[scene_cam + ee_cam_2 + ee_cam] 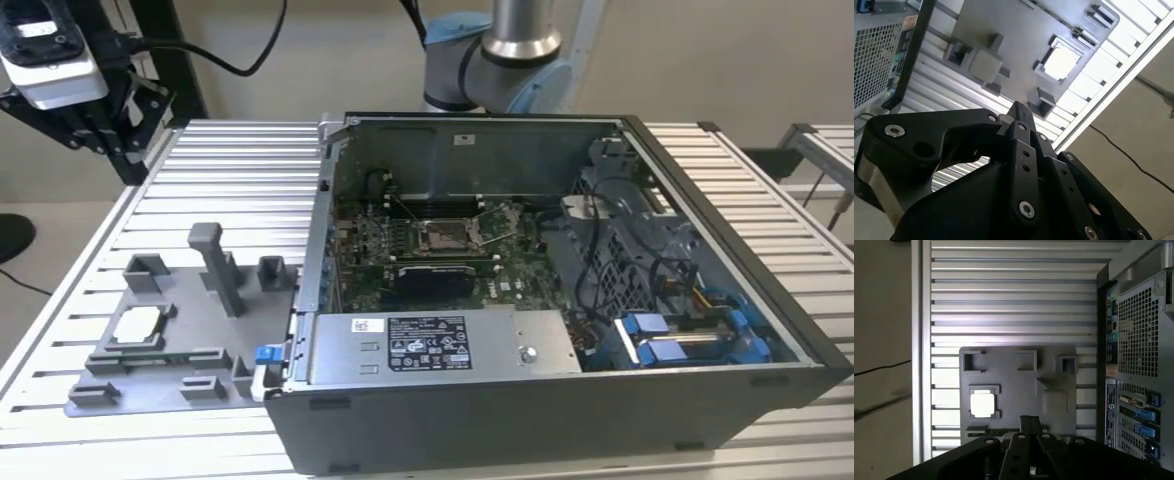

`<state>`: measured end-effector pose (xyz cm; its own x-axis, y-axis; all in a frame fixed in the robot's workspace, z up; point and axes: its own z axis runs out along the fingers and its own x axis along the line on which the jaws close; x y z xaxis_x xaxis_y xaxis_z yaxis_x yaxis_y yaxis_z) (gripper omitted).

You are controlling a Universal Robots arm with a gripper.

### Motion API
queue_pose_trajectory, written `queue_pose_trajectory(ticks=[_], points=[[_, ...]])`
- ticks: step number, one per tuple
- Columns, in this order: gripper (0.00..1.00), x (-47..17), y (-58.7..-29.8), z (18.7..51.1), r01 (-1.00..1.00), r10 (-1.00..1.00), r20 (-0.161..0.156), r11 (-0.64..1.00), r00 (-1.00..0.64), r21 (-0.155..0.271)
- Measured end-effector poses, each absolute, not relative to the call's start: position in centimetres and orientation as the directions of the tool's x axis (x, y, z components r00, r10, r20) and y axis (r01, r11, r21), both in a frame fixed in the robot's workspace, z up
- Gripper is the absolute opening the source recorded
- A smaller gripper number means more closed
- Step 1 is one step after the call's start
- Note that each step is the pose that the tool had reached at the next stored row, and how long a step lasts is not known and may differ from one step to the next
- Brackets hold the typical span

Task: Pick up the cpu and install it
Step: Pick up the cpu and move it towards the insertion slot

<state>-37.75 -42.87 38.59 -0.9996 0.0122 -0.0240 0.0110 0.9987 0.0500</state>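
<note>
The cpu [138,325] is a small silvery-white square lying flat in a recess of the grey plastic tray [171,352], on the exterior view's left. It also shows bright in both wrist views, as the cpu [1060,62] and the cpu [982,404]. My gripper [110,135] hangs high above the table's far left corner, well away from the tray. In both wrist views my gripper [1018,111] [1029,421] has its black fingertips pressed together with nothing between them. The metal-framed socket [447,236] sits on the motherboard inside the open computer case [561,400].
The tray [1054,405] carries upright posts [214,265] and small brackets. The case's perforated rear wall [1139,340] stands beside the tray. Ribbed aluminium table [227,170] extends behind the tray. Cables and blue parts [681,335] fill the case's right side.
</note>
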Motion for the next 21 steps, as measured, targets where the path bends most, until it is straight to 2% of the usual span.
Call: queue_pose_trajectory(ticks=[21], points=[[0.0, -43.2, -42.9, 38.2, -0.021, -0.02, -0.024, 0.999, -1.0, 0.05]])
